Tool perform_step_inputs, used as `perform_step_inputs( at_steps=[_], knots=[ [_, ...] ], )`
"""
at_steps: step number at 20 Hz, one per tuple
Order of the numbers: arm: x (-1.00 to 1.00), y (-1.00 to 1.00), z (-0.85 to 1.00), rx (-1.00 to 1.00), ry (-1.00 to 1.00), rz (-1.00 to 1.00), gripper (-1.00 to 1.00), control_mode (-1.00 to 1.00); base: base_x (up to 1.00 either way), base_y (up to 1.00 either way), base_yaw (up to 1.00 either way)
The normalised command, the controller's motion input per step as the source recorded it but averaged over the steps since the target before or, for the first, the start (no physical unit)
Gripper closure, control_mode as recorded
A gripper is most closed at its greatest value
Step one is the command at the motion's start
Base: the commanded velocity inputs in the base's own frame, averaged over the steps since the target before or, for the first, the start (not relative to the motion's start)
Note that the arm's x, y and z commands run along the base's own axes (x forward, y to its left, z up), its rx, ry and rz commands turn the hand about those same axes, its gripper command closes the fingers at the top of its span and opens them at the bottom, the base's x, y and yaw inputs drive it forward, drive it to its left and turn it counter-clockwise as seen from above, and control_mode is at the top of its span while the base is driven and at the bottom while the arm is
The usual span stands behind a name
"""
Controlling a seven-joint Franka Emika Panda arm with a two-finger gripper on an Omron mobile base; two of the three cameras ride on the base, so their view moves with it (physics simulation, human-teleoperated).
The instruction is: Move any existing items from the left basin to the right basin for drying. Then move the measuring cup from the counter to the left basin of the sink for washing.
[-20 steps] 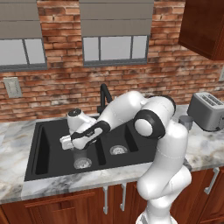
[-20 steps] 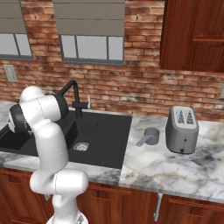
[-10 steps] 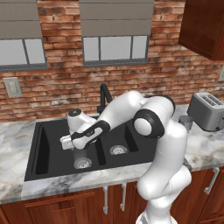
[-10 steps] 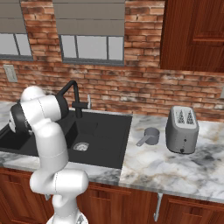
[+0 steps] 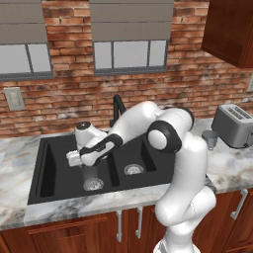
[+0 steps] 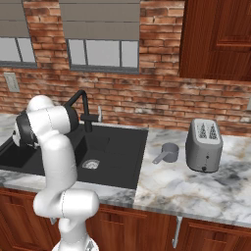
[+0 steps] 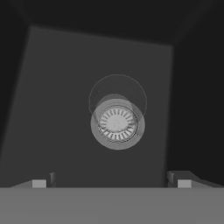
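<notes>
A clear drinking glass (image 5: 91, 176) stands upright in the left basin (image 5: 52, 170) of the black sink, over the drain. My gripper (image 5: 82, 165) hangs just above it, pointing down, open and holding nothing. In the hand view the glass's round rim (image 7: 117, 103) lies straight ahead over the drain grate (image 7: 117, 124), and my gripper (image 7: 113, 180) has its fingertips (image 7: 43, 181) spread wide apart. The grey measuring cup (image 5: 210, 139) (image 6: 168, 153) sits on the marble counter right of the sink, beside the toaster. The right basin (image 5: 143, 159) (image 6: 113, 147) holds nothing but its drain.
A black faucet (image 5: 117, 105) (image 6: 81, 105) rises behind the basin divider. A silver toaster (image 5: 236, 125) (image 6: 204, 145) stands on the counter at the right. My white arm reaches over the divider and the right basin. A brick wall with windows runs behind.
</notes>
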Motion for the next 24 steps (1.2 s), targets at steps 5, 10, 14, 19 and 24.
perform_step_inputs(
  at_steps=[5,10,14,19,24],
  knots=[
    [0.22,0.17,0.00,0.00,0.00,0.00,-1.00,-1.00,0.00,0.00,0.00],
    [0.20,0.15,0.00,0.00,0.00,0.00,-1.00,-1.00,0.00,0.00,0.00],
    [0.15,0.10,0.00,0.00,0.00,0.00,-1.00,-1.00,0.00,0.00,0.00],
    [0.12,0.07,-0.01,0.00,0.00,0.00,-1.00,-1.00,0.00,0.00,0.00],
    [0.02,0.00,-0.06,0.00,0.00,0.00,-1.00,-1.00,0.00,0.00,0.00]
  ],
)
